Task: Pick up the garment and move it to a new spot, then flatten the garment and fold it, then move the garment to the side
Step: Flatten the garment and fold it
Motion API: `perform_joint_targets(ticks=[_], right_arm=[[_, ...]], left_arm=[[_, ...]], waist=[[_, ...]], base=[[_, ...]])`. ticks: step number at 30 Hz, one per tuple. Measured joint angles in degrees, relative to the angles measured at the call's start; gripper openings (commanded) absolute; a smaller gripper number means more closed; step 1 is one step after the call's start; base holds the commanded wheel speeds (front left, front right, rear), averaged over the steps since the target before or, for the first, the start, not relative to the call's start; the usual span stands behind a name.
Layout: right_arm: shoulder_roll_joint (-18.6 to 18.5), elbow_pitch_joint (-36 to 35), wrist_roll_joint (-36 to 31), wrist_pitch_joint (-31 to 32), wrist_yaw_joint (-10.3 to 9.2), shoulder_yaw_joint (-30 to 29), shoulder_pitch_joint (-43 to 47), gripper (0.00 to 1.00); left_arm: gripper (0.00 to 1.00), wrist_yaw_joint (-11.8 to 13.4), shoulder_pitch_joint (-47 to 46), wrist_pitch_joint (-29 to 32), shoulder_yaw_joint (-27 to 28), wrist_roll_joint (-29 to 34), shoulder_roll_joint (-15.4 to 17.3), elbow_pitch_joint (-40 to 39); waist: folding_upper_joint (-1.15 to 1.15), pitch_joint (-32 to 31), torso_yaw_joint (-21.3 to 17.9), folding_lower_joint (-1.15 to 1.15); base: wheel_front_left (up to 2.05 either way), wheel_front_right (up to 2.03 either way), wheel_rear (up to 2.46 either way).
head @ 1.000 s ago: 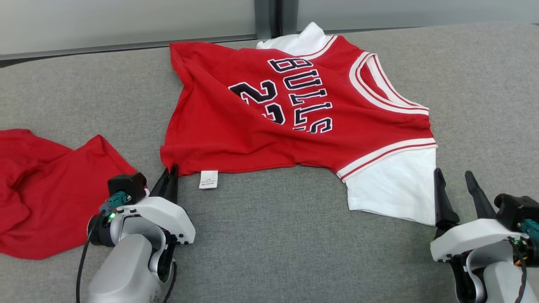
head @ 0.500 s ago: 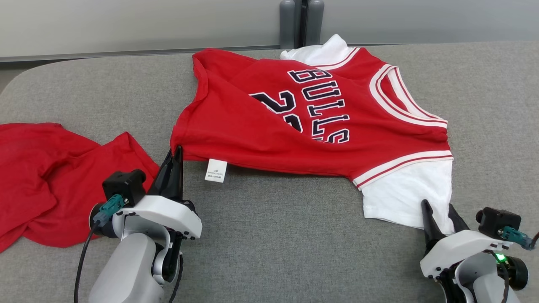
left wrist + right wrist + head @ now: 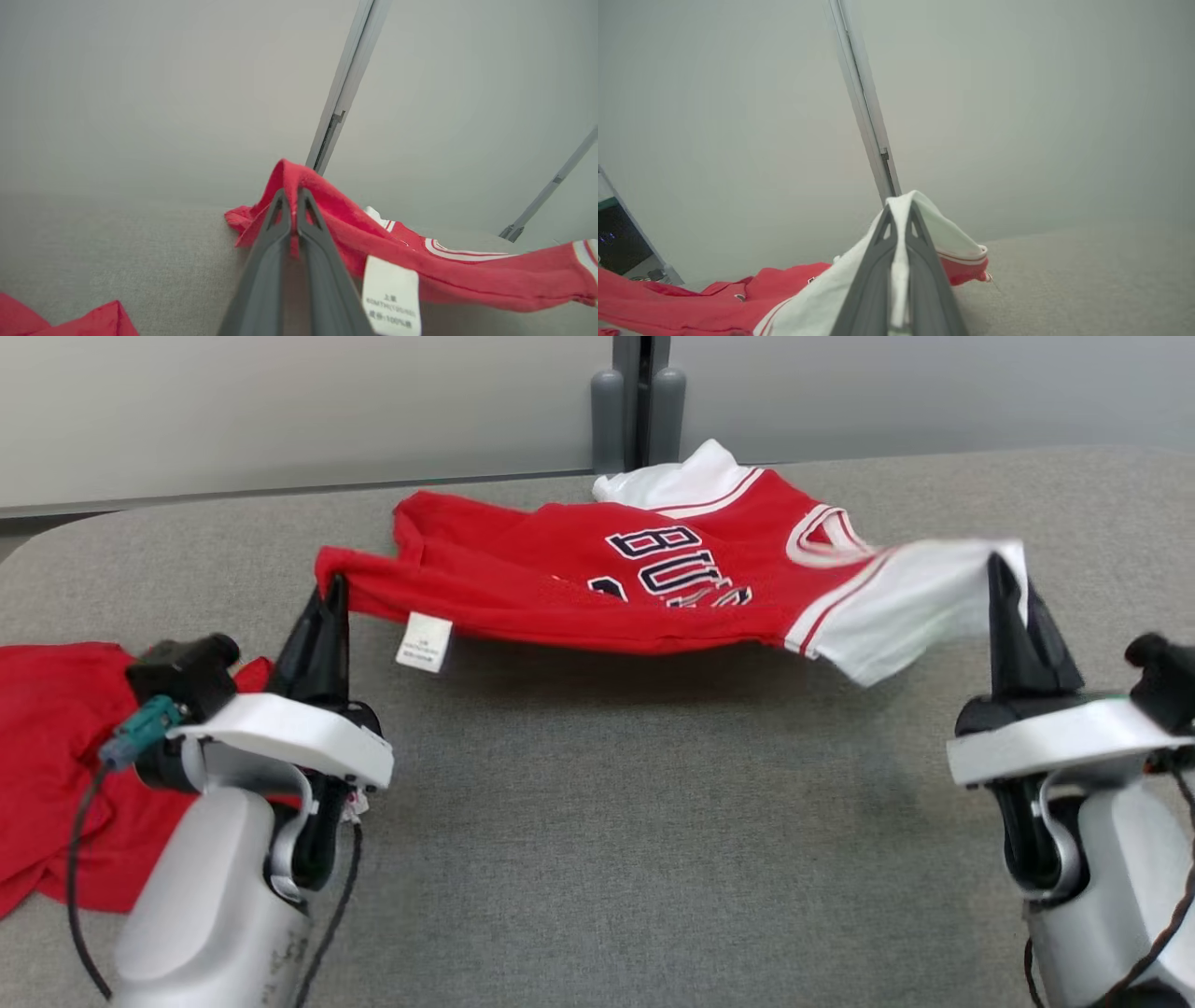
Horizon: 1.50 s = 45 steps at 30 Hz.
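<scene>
As the left gripper (image 3: 334, 586) is clamped on a red corner of the shirt (image 3: 597, 588) and the right gripper (image 3: 1001, 565) on its white sleeve, the near edge hangs taut between them, likely for carrying. Its far edge rests on the table (image 3: 597, 821).

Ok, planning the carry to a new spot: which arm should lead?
Right, probably. Both jaws are shut on the jersey, but bare grey surface lies on the right, while a second red garment crowds the left.
</scene>
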Motion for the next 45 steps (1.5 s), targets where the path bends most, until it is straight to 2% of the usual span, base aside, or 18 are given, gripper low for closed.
perform_joint_targets(ticks=[4, 10, 12, 14, 18, 21, 26, 31, 35, 39, 42, 45], right_arm=[[-2.5, -3.8, 0.4, -1.2, 0.01, 2.1, -6.0, 0.0], [-4.4, -7.8, -0.1, -1.0, 0.0, 0.4, -12.8, 0.0], [-4.7, -9.9, -2.3, 0.4, 0.01, -1.5, -14.2, 0.0], [-4.1, -13.2, -4.5, 2.3, 0.0, -4.4, -15.0, 0.0], [-0.7, -20.3, -7.6, 8.2, 0.01, -8.6, -15.6, 0.0], [0.3, -23.9, -8.8, 12.6, 0.0, -9.5, -15.5, 0.0], [0.0, -25.0, -9.7, 17.1, 0.0, -9.3, -16.5, 0.0], [-2.5, -19.8, -9.3, 18.8, 0.0, -7.7, -25.2, 0.0], [-3.7, -10.2, -8.2, 16.4, 0.0, -5.7, -37.0, 0.0], [-5.4, 2.2, -9.9, 11.0, 0.01, -3.3, -50.0, 0.0], [-6.7, 10.2, -10.6, 5.4, -0.02, -3.1, -59.1, 0.0], [-7.6, 16.9, -12.2, -0.4, 0.0, -1.5, -64.7, 0.0]], left_arm=[[0.0, 0.0, -3.7, 3.7, 0.9, -0.1, 3.1, -5.5], [0.0, 1.4, -7.7, 8.0, 2.2, -1.5, 4.0, -14.5], [0.0, 2.4, -8.7, 9.2, 3.0, -2.4, 4.0, -18.2], [0.0, 3.8, -9.0, 10.2, 4.1, -3.4, 3.7, -22.0], [0.0, 6.6, -8.8, 11.5, 6.5, -6.2, 2.4, -28.5], [0.0, 7.1, -7.2, 14.5, 5.8, -9.5, 0.3, -31.2], [0.0, 8.8, -8.4, 18.1, 5.9, -11.4, 0.0, -31.5], [0.0, 9.2, -17.8, 22.1, 5.2, -11.5, 1.2, -25.5], [0.0, 8.5, -28.7, 22.9, 4.0, -9.7, 2.3, -16.0], [0.0, 7.9, -41.3, 19.9, 4.4, -8.5, 1.6, -4.9], [0.0, 5.1, -50.4, 16.5, 4.3, -8.7, -0.3, 3.1], [0.0, 3.9, -56.5, 11.9, 4.0, -7.3, -1.0, 10.0]], waist=[[0.0, -1.9, -1.0, 0.0], [0.0, -4.6, -1.8, 0.0], [0.0, -5.7, -1.9, 0.0], [0.0, -6.8, -2.0, 0.0], [0.0, -7.7, -2.5, 0.0], [0.0, -7.3, -2.7, 0.0], [0.0, -4.6, -3.0, 0.0], [0.0, 0.6, -3.4, 0.0], [0.0, 6.2, -3.8, 0.0], [0.0, 12.0, -4.3, 0.0], [0.0, 16.1, -4.1, 0.0], [0.0, 19.6, -3.5, 0.0]], base=[[0.0, 0.0, 0.0], [0.0, 0.0, 0.0], [0.0, 0.0, 0.0], [0.0, 0.0, 0.0], [0.0, 0.0, 0.0], [0.0, 0.0, 0.0], [0.0, 0.0, 0.0], [0.0, 0.0, 0.0], [0.0, 0.0, 0.0], [0.0, 0.0, 0.0], [0.0, 0.0, 0.0], [0.0, 0.0, 0.0]])
